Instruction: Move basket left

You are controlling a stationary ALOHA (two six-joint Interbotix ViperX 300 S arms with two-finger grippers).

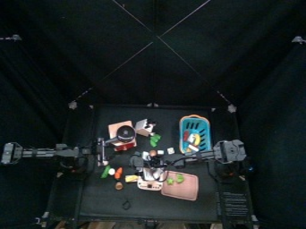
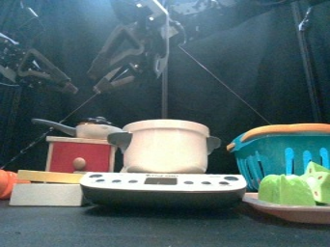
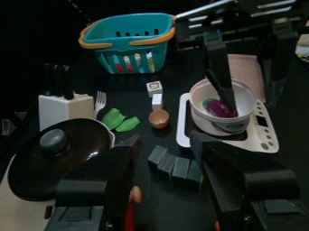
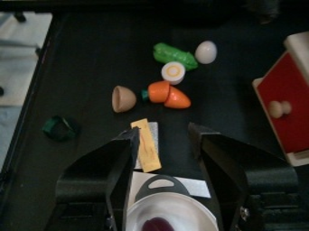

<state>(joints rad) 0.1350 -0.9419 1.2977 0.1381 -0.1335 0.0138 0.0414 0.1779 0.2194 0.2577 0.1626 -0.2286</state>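
Note:
The basket (image 1: 194, 132) is teal with an orange rim and stands at the table's back right, with small coloured pieces inside. In the front view the basket (image 2: 290, 147) is at the right edge. In the left wrist view the basket (image 3: 126, 41) lies far ahead of my left gripper (image 3: 175, 185), which is open and holds nothing. My right gripper (image 4: 169, 153) reaches across to the table's middle (image 1: 153, 163). It hangs open over a white pot (image 4: 163, 212), well clear of the basket.
The white pot (image 3: 223, 104) sits on a white stove plate (image 3: 259, 135). A black pan (image 3: 54, 149), a knife block (image 3: 60, 104) and green pieces (image 3: 115, 117) lie nearer the left arm. A carrot (image 4: 169, 93), an egg (image 4: 207, 51) and a red box (image 4: 287, 81) crowd the left side.

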